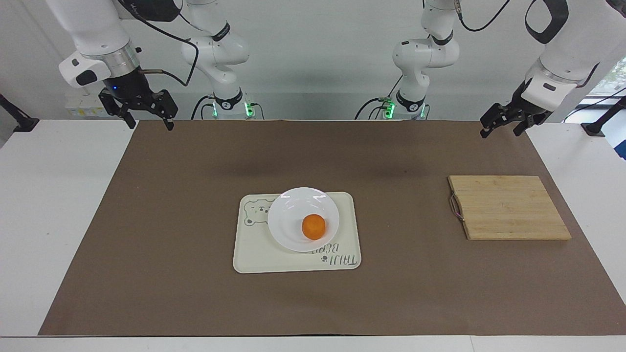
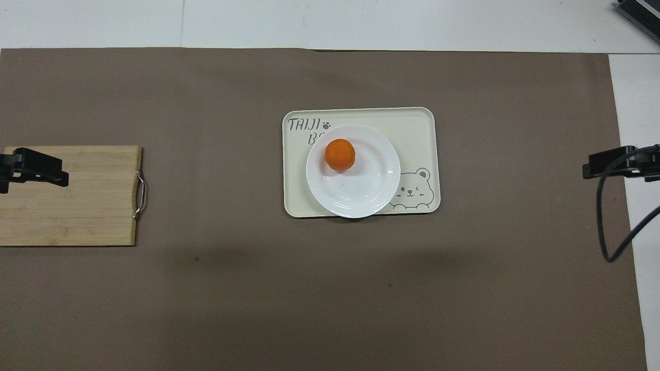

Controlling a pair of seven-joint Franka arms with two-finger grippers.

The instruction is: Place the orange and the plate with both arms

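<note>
The orange (image 1: 313, 227) lies on the white plate (image 1: 288, 215), on the part of it farther from the robots. The plate rests on a cream bear tray (image 1: 254, 254) at the middle of the brown mat and overhangs the tray's edge nearer to the robots. Orange (image 2: 340, 154) and plate (image 2: 361, 190) also show in the overhead view. My right gripper (image 1: 150, 124) is open and empty, raised over the middle of the mat's edge at the right arm's end. My left gripper (image 1: 500, 132) is open and empty, raised over the cutting board at the left arm's end.
A bamboo cutting board (image 1: 508, 208) with a metal handle lies on the mat toward the left arm's end. In the overhead view the left gripper (image 2: 31, 170) covers part of the board (image 2: 82, 206). A black cable (image 2: 606, 226) hangs by the right gripper (image 2: 613, 162).
</note>
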